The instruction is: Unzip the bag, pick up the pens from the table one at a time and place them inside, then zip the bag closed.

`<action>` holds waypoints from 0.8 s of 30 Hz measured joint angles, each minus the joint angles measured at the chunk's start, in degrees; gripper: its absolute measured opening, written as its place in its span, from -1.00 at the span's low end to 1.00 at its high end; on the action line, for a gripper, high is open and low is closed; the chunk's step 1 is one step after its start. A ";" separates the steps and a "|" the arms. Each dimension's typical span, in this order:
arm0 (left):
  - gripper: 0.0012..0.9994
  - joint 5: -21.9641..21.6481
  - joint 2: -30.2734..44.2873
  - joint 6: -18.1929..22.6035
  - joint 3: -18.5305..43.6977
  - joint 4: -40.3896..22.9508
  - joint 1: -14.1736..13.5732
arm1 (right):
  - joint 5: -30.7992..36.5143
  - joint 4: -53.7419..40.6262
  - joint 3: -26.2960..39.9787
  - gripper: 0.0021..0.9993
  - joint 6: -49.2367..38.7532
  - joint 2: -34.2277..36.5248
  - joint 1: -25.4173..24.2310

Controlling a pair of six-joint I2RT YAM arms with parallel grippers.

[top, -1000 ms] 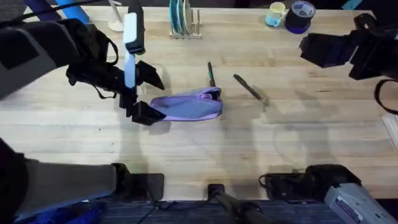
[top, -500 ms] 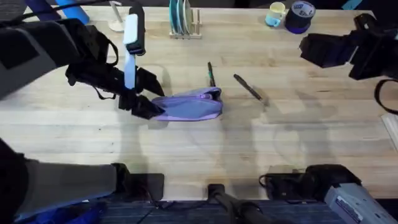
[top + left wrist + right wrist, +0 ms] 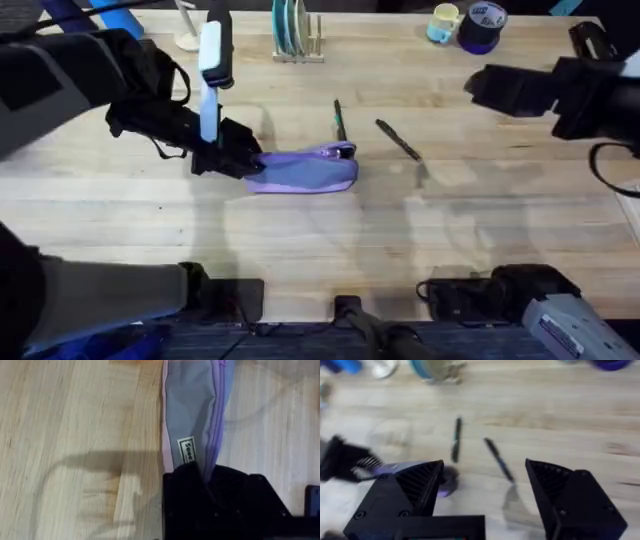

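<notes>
Bag [image 3: 305, 169] lies mid-table [image 3: 330, 240], its left end pinched in the left gripper [image 3: 240, 160]; a small white label [image 3: 187, 450] there is unreadable. Two pens [image 3: 339, 118] lie just beyond. Right gripper [image 3: 482, 491] hangs spread.

This looks like a robotics lab or test workspace, arranged with household things. A wide wooden butcher-block table [image 3: 330, 230] carries two robot arms, whose bases and cables stand at its near edge. Along the far edge are a small wooden rack with plates [image 3: 293, 32], a yellow mug [image 3: 443, 22], a roll of dark blue tape [image 3: 483, 26] and a blue tube [image 3: 118, 18].
</notes>
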 joint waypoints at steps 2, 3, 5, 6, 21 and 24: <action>-0.92 0.00 0.00 0.00 0.00 0.00 0.00 | -4.42 0.00 0.02 0.99 0.22 1.34 0.02; -0.92 0.00 0.00 0.00 0.00 0.00 0.00 | -6.51 -0.02 0.02 0.99 0.24 2.14 0.02; -0.92 0.00 0.00 0.01 0.00 0.00 0.00 | -11.02 -0.03 0.04 0.99 0.52 4.14 0.02; -0.92 0.00 0.00 0.00 0.00 0.00 0.00 | -13.22 -0.15 0.04 0.99 0.96 5.15 0.02; -0.92 0.00 0.00 0.00 0.00 -0.02 0.00 | -27.42 -5.11 0.04 0.99 8.22 17.05 1.30; -0.92 0.00 0.00 0.00 0.00 -0.02 0.00 | -28.61 -5.35 0.04 1.00 8.18 18.93 3.00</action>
